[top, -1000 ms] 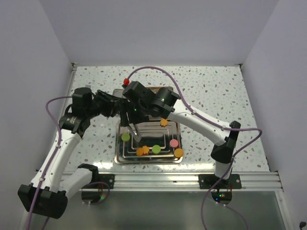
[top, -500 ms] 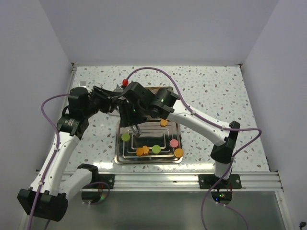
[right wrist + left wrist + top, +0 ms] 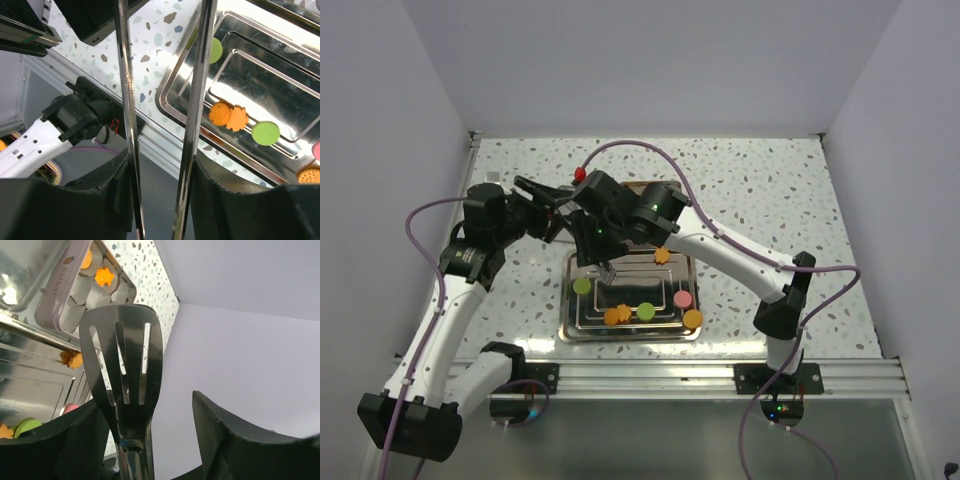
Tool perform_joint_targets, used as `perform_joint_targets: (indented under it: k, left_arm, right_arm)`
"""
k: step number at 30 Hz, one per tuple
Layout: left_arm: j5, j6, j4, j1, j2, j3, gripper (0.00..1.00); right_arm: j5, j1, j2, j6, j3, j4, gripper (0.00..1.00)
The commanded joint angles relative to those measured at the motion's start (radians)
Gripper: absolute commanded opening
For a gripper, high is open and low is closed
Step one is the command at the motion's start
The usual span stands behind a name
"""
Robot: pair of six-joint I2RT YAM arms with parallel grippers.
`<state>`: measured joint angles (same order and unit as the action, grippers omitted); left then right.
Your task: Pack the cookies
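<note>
Several cookies lie on the steel tray (image 3: pixel 570 325): a green disc (image 3: pixel 582 285), an orange flower (image 3: pixel 662 255), an orange pair (image 3: pixel 617 315), a green (image 3: pixel 645 310), a pink (image 3: pixel 683 298) and an orange one (image 3: pixel 692 319). My right gripper (image 3: pixel 160 162) is shut on metal tongs (image 3: pixel 197 100), whose arms run up over the tray's left part; their tips are cut off in the right wrist view. My left gripper (image 3: pixel 145 400) stands open. A slotted spatula (image 3: pixel 125 355) leans on its left finger (image 3: pixel 75 440), well apart from the right one.
Behind the tray a clear box (image 3: pixel 55 295) with paper cups holds an orange flower cookie (image 3: pixel 105 276) and an orange disc (image 3: pixel 86 259). Both arms cross above the tray's back left (image 3: pixel 590 215). A red knob (image 3: pixel 580 172) shows behind them.
The left gripper's jaws have widened around the spatula handle. The right gripper has squeezed the tongs narrower and stayed in place over the tray. The cookies on the tray stayed put.
</note>
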<state>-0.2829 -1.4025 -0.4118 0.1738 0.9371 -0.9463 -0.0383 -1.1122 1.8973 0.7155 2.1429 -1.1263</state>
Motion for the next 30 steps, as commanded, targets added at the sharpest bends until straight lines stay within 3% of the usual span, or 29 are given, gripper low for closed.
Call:
perform_joint_targets:
  k: [1,10,17,25,30]
  left_arm:
    - [0.014,0.066,-0.053,-0.010,0.006,-0.052,0.70]
    - [0.043,0.184,-0.208,-0.017,0.005,-0.069,0.81]
    - [0.134,0.330,-0.361,-0.031,-0.017,-0.167,0.85]
    - [0.331,0.563,-0.550,-0.040,-0.043,-0.354,0.97]
    - [0.401,0.637,-0.625,-0.040,-0.107,-0.373,1.00]
  right_arm:
    - [-0.031,0.012,-0.020,-0.010,0.032,-0.038,0.37]
    - [-0.070,0.057,-0.064,-0.030,-0.003,-0.082,0.36]
    - [-0.087,0.055,-0.086,-0.086,-0.066,-0.141,0.36]
    - [-0.112,-0.035,-0.103,-0.116,-0.196,-0.196,0.40]
    - [-0.077,-0.087,-0.069,-0.114,-0.235,-0.178,0.45]
